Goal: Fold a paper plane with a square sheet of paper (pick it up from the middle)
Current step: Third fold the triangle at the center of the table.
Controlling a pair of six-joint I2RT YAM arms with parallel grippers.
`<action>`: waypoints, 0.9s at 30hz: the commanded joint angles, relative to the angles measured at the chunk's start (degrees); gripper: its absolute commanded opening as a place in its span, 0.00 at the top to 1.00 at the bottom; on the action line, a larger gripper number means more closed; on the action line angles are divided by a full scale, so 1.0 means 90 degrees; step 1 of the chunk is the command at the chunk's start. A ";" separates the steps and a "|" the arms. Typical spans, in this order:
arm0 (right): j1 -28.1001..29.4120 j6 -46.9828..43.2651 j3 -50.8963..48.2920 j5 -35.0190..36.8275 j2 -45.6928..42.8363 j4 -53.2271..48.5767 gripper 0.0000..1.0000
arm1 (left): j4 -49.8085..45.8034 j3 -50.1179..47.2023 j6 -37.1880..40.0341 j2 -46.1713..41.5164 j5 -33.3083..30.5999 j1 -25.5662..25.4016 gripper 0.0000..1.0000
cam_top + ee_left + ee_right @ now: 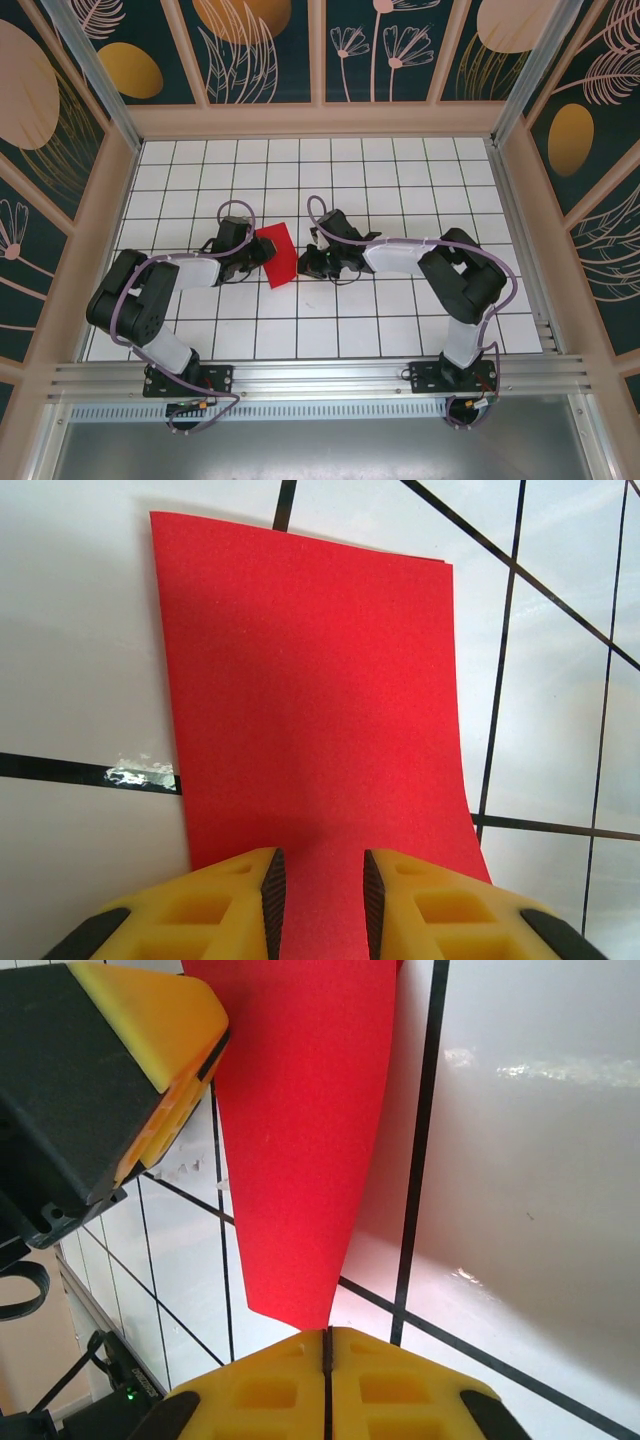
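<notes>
Overhead, the fingertips of both grippers are hard to make out: dark wrist housings and looping cables cover them. The near part of the sheet of paper [277, 255] is hidden under the left gripper [256, 250] in the left wrist view, and its far end is cut off by the frame in the right wrist view.

Sheet: bright red, a narrow upright rectangle, folded. Two layers show at its far right corner in the left wrist view. It lies about midway between the near and far edges of the tabletop [400, 180], a little left of centre.

Left gripper [318, 865]: yellow fingers [235, 900] stand a narrow gap apart, over the sheet's near edge, with red showing in the gap. Cannot tell whether they press on the paper or only straddle it.

Right gripper [327, 1338]: fingers closed flat together, seam tight. One corner of the sheet [300, 1160] tapers down to the fingertips, just left of the seam. That side curves and casts a shadow on the tiles, so it looks lifted. Cannot tell whether the corner is pinched or only touching.

Overhead, the right gripper [308, 262] sits just beside the sheet's right edge and the left gripper at its left edge. The left gripper's black body and yellow finger [150, 1030] also show beside the sheet in the right wrist view.
</notes>
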 commanded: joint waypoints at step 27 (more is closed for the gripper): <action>0.0092 -0.0338 0.1255 -0.0443 0.1263 0.0662 0.95 | -0.0352 0.0623 0.0367 -0.0226 -0.0348 0.0157 0.63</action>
